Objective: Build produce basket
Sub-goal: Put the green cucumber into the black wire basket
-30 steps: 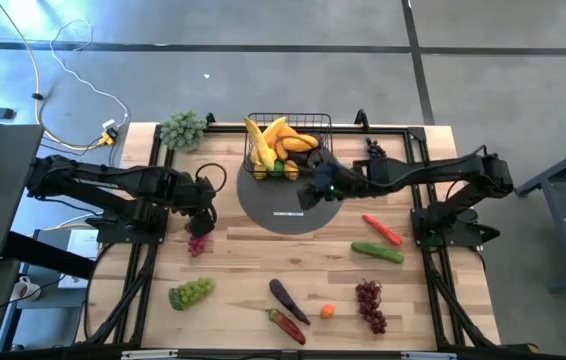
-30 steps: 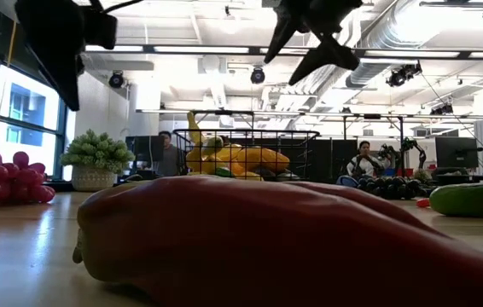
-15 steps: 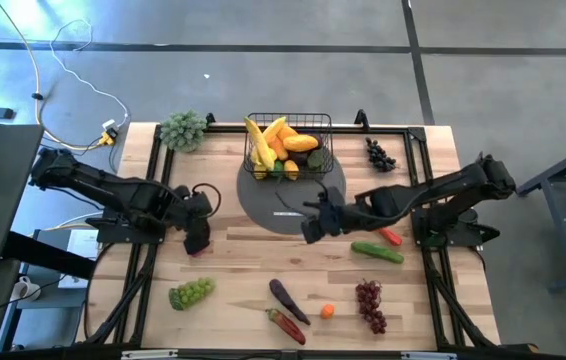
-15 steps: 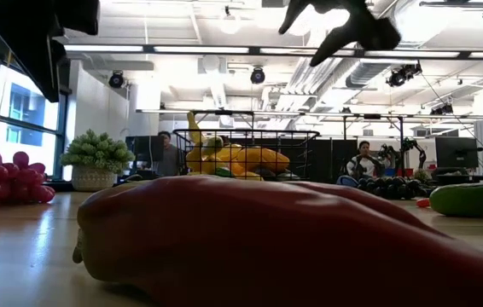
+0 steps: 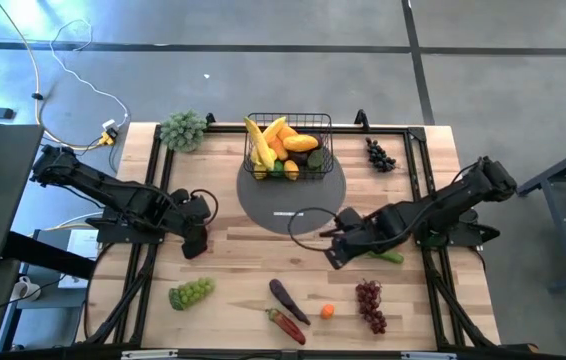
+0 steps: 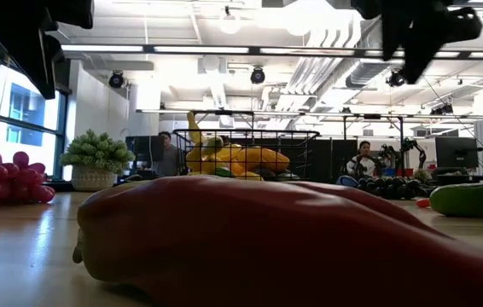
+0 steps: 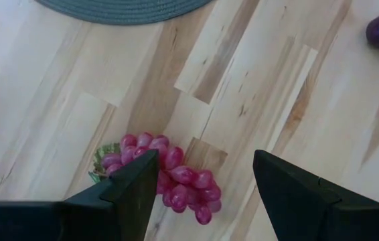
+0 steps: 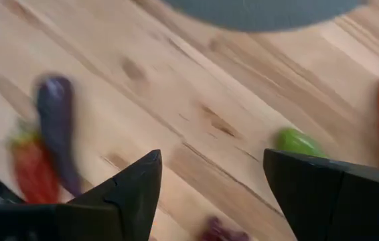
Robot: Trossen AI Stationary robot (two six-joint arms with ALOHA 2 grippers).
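The black wire basket stands at the far edge of a round grey mat and holds bananas, a mango and other produce. My left gripper hangs open above a pink grape bunch that lies on the wood, its fingers on either side without touching. My right gripper hangs open over bare wood near the mat's near edge. In its wrist view an eggplant, a red pepper and a cucumber lie on the table.
Green grapes, an eggplant, a red pepper, a small orange fruit and dark red grapes lie along the near side. Black grapes and a leafy bunch sit at the far corners.
My right gripper has swung from beside the basket, over the mat, toward the table's near and right side, and now hangs over bare wood. My left gripper has moved a little toward the near edge, over the pink grapes. Both stay open.
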